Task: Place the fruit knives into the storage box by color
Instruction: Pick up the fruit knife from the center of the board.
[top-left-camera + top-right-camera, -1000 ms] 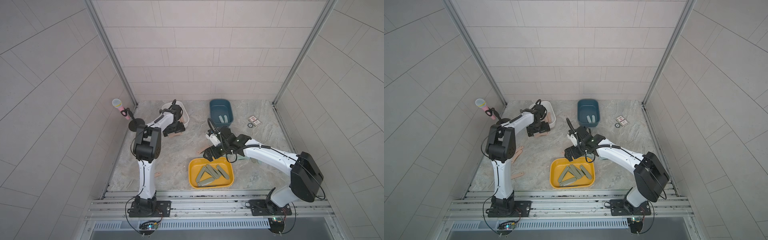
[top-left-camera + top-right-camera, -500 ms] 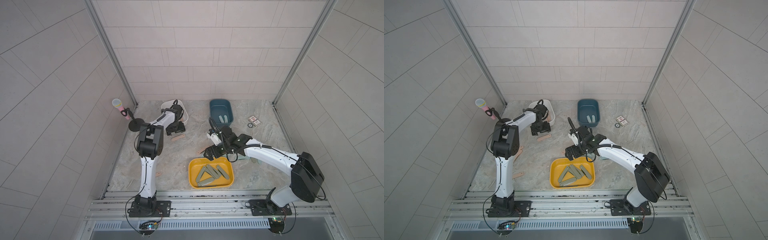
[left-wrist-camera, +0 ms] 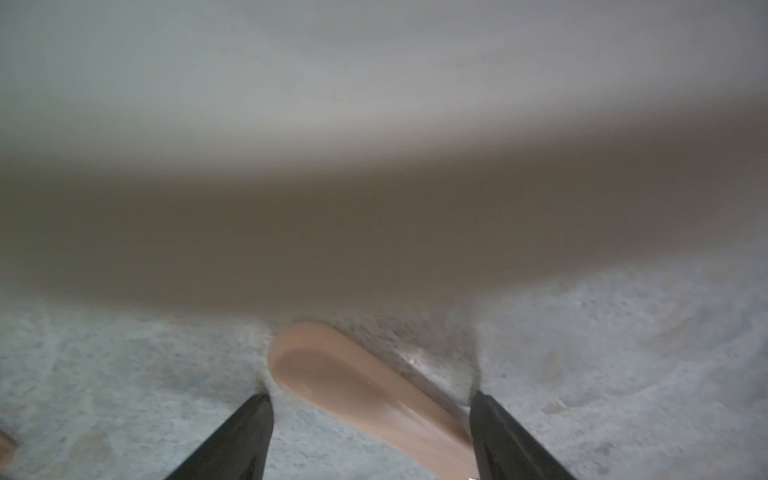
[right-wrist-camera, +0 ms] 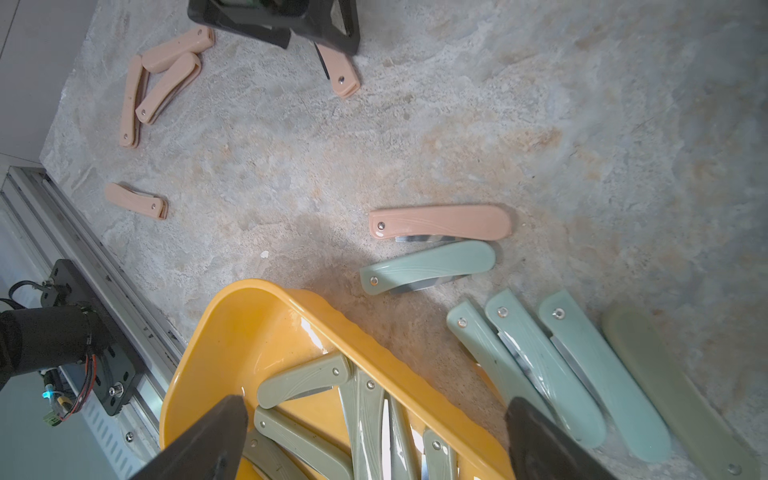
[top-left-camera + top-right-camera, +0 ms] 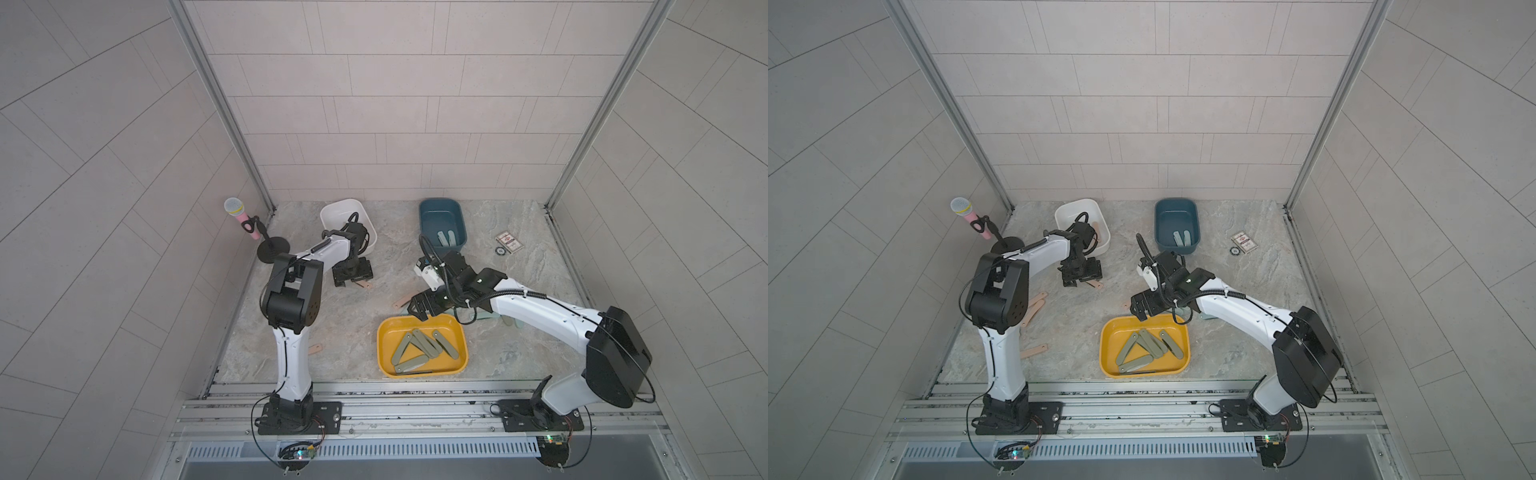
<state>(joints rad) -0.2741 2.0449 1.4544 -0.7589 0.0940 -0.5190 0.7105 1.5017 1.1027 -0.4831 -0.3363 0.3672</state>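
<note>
The mottled grey stone counter (image 5: 353,328) carries three oblong tubs: a yellow plastic storage box (image 5: 385,332) by the front edge, and a dark teal plastic storage box (image 5: 436,218) and a white plastic storage box (image 5: 340,212), apart from each other along the back edge. The right gripper (image 5: 419,313) hangs over the yellow box's rear rim, jaws spread fully and empty. The left gripper (image 5: 348,281) is down at the counter just in front of the white box. Its jaws are set well apart astride one peach-pink folding fruit knife (image 3: 353,386), which lies flat and slanted between them and touches one finger. Counting that one, six peach-pink knives lie on the counter: a cluster of three knives (image 4: 158,79) toward the left edge, a lone knife (image 4: 135,201) nearer the front-left corner, and a mid-counter knife (image 4: 440,222). Beside that last one lies a pale teal knife (image 4: 428,266). Three more teal knives (image 4: 548,374) and a single olive-green knife (image 4: 681,395) lie in a row on the right-edge side of the yellow box. That box holds about five olive-green knives (image 5: 422,345), and the teal box holds two pale teal knives (image 5: 446,237). A pink sliver (image 5: 1097,227) shows in the white box, too hidden to name.
</note>
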